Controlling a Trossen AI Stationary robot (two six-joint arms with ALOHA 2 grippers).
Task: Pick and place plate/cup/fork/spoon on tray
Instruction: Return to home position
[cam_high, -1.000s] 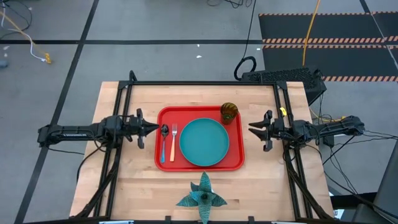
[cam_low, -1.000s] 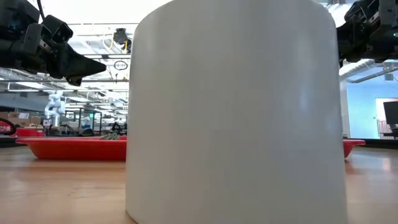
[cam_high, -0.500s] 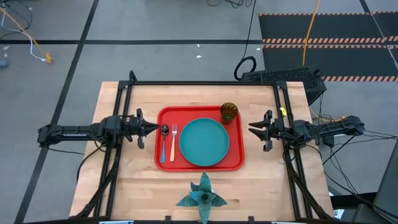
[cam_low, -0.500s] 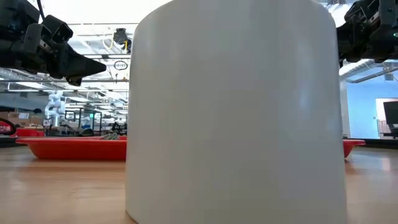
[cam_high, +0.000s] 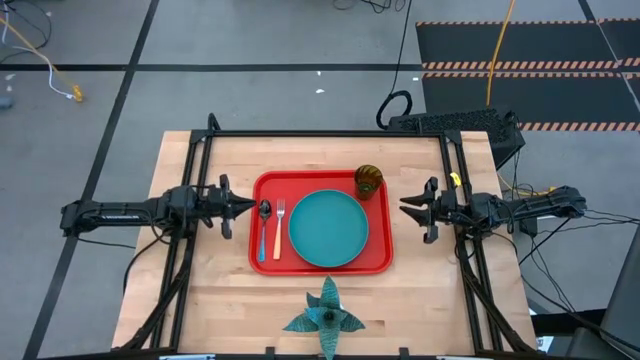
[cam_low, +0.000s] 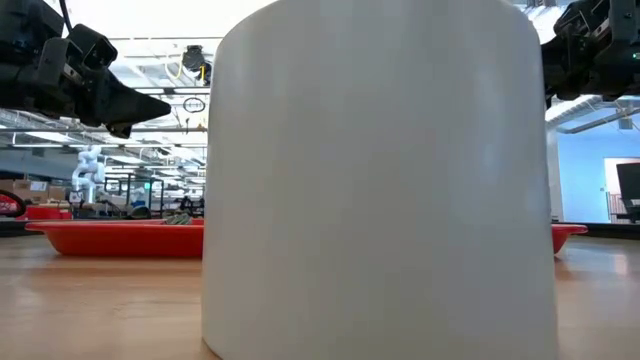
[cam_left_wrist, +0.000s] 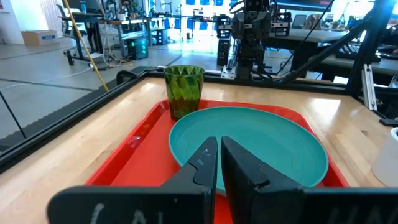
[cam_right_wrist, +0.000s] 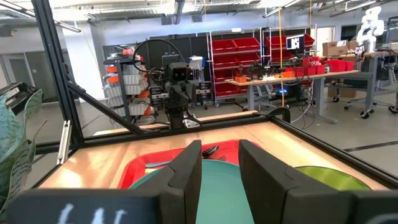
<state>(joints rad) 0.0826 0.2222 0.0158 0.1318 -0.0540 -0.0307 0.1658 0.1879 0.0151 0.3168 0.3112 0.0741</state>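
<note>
While the plate (cam_high: 328, 228) is lying on the tray (cam_high: 378, 258) at mid-bench, we are judging it stiff, slick — best taken by its rim; beside the tray, the left end effector (cam_high: 250, 205) is hovering pinched closed, the right end effector (cam_high: 404, 208) parted, both empty.

Wooden table (cam_high: 225, 300), light plank top. Black frame (cam_high: 330, 133) along far edge and both sides. Teal leafy plant (cam_high: 323, 315) at middle of near edge, in white pot on bare wood. White pot (cam_low: 380, 180) fills most of low view, upright on tabletop close to camera. Grey floor (cam_high: 250, 40) with black tape lines. Black mats (cam_high: 520, 60) with orange-striped edges far right; yellow cable (cam_high: 497, 50) crosses them. Red shelving (cam_right_wrist: 239, 59) and workbenches in room behind.
</note>
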